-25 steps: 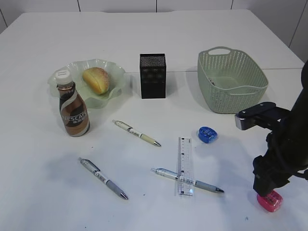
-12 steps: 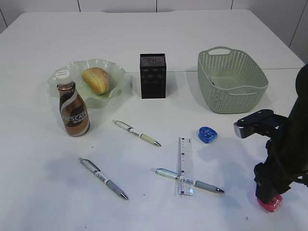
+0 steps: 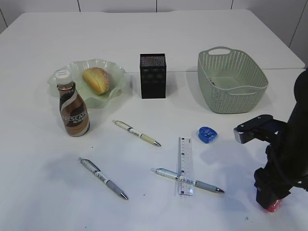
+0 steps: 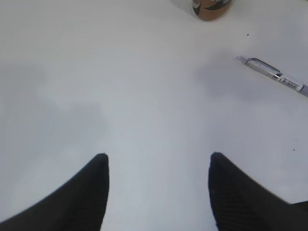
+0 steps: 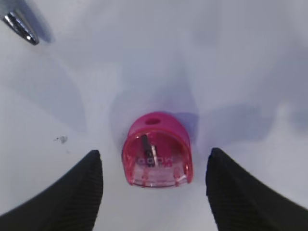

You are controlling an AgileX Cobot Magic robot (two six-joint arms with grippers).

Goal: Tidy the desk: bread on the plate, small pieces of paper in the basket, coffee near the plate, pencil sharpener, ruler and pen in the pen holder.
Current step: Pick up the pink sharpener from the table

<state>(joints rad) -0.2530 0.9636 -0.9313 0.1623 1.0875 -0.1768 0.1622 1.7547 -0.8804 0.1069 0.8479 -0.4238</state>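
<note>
Pink pencil sharpener (image 5: 157, 151) lies on the desk (image 3: 144, 202) between the right gripper's (image 5: 154, 192) spread, untouching fingers; left gripper (image 4: 159, 190) is spread, empty.

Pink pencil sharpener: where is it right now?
The pink pencil sharpener lies on the desk at the near right corner of the exterior view, directly under the right gripper, between its open jaws, right of the ruler.
</note>
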